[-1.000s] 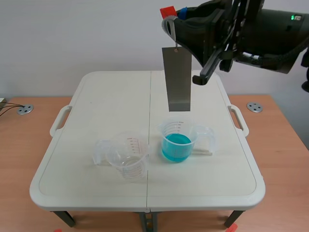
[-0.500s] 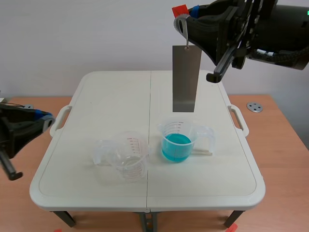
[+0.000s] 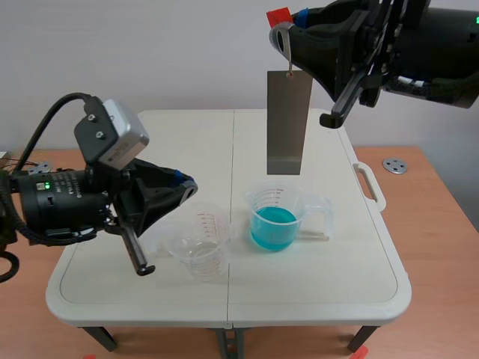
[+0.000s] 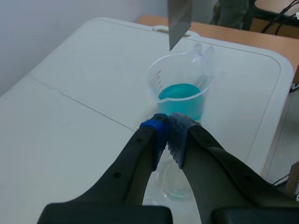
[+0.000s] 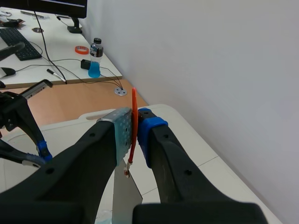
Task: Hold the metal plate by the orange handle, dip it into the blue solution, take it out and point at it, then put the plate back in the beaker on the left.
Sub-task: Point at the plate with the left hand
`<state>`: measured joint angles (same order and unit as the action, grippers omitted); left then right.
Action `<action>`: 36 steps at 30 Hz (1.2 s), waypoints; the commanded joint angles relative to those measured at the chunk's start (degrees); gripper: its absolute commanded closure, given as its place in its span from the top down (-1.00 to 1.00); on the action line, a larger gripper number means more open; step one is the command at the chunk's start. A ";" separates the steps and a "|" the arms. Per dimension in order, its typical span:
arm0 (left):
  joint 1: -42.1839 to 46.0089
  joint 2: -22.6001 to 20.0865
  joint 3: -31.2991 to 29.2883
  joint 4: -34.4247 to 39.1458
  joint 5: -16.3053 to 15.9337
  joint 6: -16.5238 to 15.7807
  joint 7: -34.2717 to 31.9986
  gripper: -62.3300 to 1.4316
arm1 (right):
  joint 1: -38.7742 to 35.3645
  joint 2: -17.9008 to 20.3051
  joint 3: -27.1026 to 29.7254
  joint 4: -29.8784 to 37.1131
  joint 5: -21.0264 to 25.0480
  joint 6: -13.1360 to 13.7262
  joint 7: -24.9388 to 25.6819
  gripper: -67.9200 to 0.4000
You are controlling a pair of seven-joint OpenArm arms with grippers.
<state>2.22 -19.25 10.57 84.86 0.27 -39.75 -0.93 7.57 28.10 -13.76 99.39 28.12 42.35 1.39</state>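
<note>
On the counter [image 3: 337, 284], 2 beakers stand mid-frame: the empty beaker [image 3: 200, 250] left, the filled beaker [image 3: 275, 221] right. The plate [image 3: 288, 123] hangs above the filled beaker, below the right pincer [image 3: 283, 30] at upper right. The left pincer [image 3: 187, 185] sits upper left of the empty beaker.

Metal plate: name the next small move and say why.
Probably raise the shut left gripper toward the metal plate to point at it: the plate hangs clear above the beaker of blue solution, held by its orange handle in the right gripper.
</note>
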 commanded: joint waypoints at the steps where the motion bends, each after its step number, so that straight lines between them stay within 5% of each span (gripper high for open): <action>1: -1.27 0.90 0.35 0.28 -0.42 -0.13 -0.26 -0.91 | 1.01 -0.04 0.31 0.87 1.05 0.37 0.83 -0.96; 15: -5.77 7.21 7.67 -3.17 4.02 0.22 2.49 -0.91 | 1.01 -0.02 0.31 0.87 1.05 0.37 0.07 -0.96; 25: -8.11 10.97 10.80 -6.60 6.99 9.31 2.27 -0.91 | 1.01 -0.02 0.31 0.87 1.03 0.37 0.00 -0.96; 36: -8.11 11.76 10.80 -6.93 9.90 13.07 2.29 -0.91 | 1.01 -0.02 0.31 0.87 1.05 0.37 -0.15 -0.96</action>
<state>-5.56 -7.64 21.45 77.45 10.57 -26.98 2.13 7.57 28.08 -13.76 99.39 28.12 42.35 0.54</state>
